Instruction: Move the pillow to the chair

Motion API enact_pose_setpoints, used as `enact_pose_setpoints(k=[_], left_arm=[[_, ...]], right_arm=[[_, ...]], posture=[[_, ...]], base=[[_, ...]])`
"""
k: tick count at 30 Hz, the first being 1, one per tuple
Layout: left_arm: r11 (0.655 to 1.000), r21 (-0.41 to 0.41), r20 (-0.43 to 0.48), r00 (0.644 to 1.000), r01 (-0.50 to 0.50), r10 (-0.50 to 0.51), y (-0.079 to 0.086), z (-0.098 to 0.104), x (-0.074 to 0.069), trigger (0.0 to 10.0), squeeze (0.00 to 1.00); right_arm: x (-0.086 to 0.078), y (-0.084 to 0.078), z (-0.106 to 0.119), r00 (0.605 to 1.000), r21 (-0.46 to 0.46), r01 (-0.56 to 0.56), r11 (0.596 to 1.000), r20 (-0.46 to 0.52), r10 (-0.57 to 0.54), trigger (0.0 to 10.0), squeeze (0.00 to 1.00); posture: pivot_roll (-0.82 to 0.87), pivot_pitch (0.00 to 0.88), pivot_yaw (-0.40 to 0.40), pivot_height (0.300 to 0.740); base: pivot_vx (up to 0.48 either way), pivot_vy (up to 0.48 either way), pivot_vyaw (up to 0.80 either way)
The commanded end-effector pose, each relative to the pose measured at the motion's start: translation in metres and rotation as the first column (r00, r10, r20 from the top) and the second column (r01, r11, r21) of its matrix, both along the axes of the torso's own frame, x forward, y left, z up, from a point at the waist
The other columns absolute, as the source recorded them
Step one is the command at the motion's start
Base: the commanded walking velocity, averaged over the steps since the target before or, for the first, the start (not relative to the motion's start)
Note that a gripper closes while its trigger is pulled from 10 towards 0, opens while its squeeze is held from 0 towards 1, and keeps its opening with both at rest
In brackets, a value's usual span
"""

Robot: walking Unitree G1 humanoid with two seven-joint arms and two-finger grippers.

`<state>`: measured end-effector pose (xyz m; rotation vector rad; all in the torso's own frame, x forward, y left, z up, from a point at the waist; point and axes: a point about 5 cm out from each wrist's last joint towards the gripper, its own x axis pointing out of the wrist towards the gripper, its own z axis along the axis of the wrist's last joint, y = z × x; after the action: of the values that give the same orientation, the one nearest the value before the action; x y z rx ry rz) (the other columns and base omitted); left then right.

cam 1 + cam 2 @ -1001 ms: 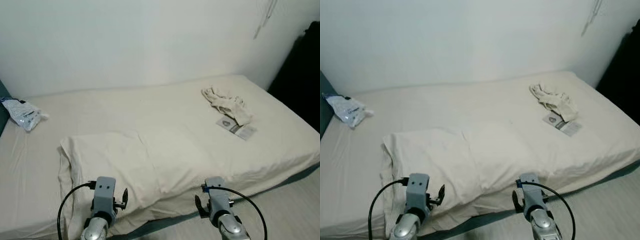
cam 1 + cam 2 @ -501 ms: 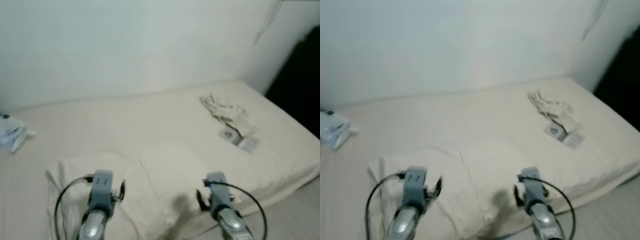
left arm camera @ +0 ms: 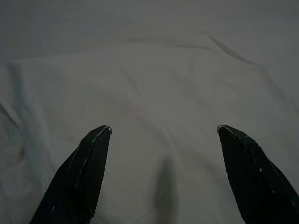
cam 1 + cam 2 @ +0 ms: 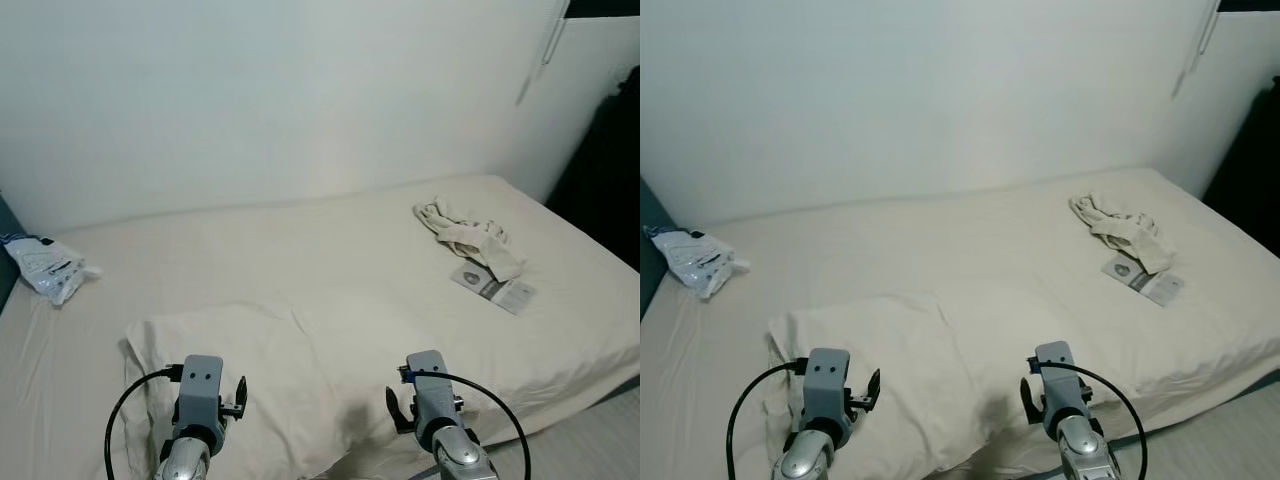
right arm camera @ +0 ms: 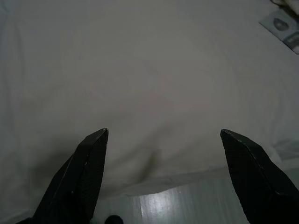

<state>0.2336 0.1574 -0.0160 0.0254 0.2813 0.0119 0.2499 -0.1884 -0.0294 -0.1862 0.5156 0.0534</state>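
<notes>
1. You've got one pillow (image 4: 260,365) lying flat on the near edge of the bed (image 4: 330,240), directly ahead of both arms.
2. Left gripper (image 3: 163,135): fingers spread wide, holding nothing, hovering over the pillow's left part.
3. Right gripper (image 5: 163,135): fingers likewise spread and empty, over the pillow's right end at the mattress edge.
4. Elsewhere on the bed: one plastic bag (image 4: 48,268) far left, one crumpled cloth (image 4: 465,235) far right, one leaflet (image 4: 495,288) just beside it.

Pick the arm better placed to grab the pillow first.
Left, probably. The left pincer hangs open right over the pillow; the right pincer, also open, sits at the near edge of the bed, partly above floor.
</notes>
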Motion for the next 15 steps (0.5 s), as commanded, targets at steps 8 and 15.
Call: enact_pose_setpoints(k=[8,15], left_arm=[[0.999,0.048,-0.076,0.997,0.006,-0.003,0.006,-0.012,-0.007,10.0,0.00],[0.983,0.178,-0.280,0.960,0.034,0.018,0.020,-0.038,-0.026,10.0,0.00]], right_arm=[[-0.008,-0.001,-0.008,0.999,-0.001,0.007,1.000,-0.050,-0.007,10.0,0.00],[-0.031,0.005,-0.030,0.966,-0.070,-0.131,0.989,-0.235,0.111,10.0,0.00]], posture=[[0.02,0.035,-0.025,0.740],[0.02,0.040,-0.022,0.740]], base=[[0.000,0.000,0.00],[0.000,0.000,0.00]])
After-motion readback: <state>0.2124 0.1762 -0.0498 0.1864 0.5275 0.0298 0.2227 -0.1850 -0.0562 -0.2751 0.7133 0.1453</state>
